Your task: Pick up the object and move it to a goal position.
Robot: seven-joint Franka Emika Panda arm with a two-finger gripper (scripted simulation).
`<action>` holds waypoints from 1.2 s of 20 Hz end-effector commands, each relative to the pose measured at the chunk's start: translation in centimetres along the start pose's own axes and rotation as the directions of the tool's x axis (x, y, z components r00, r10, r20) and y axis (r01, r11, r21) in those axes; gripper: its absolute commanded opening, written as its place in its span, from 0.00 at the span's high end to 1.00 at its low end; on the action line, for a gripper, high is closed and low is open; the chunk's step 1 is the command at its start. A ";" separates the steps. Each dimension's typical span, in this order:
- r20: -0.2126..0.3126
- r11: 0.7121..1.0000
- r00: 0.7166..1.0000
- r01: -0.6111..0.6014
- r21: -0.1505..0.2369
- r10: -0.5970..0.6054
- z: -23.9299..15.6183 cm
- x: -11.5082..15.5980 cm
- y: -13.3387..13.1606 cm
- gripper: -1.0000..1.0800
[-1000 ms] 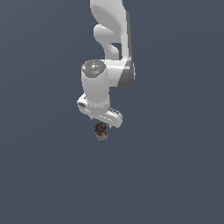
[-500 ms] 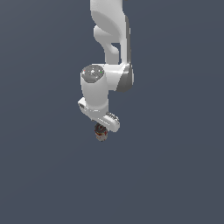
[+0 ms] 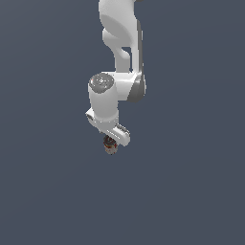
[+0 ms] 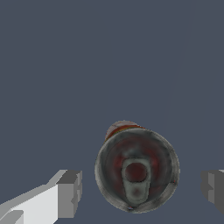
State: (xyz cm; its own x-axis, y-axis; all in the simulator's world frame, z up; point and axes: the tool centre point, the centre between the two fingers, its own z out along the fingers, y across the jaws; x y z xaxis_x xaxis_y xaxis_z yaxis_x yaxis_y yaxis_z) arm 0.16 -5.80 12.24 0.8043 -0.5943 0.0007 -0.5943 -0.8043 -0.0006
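The claw is released: in the wrist view both fingers stand apart from the can, which sits between them, untouched. Over the last second the arm has come lower, so the grasp looks close, not yet made. In the exterior view the can peeks out beneath the hand, probably upright. No other containers are visible.

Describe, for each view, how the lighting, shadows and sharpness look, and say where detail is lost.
Exterior view: flat, even light, no cast shadow visible; the tin can is tiny and smeared beneath the gripper. Wrist view: the can's dark top looks soft and blotchy, the fingers crisp-edged, with no glare.
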 end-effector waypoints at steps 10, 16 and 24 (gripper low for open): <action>0.001 1.000 1.000 -0.005 -0.001 0.005 4.4 0.0 0.1 0.04; 0.001 1.000 1.000 -0.005 -0.001 0.005 4.5 0.0 0.0 1.00; 0.001 1.000 1.000 -0.004 0.000 0.004 4.4 -0.1 0.0 1.00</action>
State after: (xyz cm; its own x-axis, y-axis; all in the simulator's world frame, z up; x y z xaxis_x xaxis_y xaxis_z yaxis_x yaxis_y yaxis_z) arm 0.12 -5.74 7.81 0.8020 -0.5973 -0.0004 -0.5973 -0.8020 -0.0004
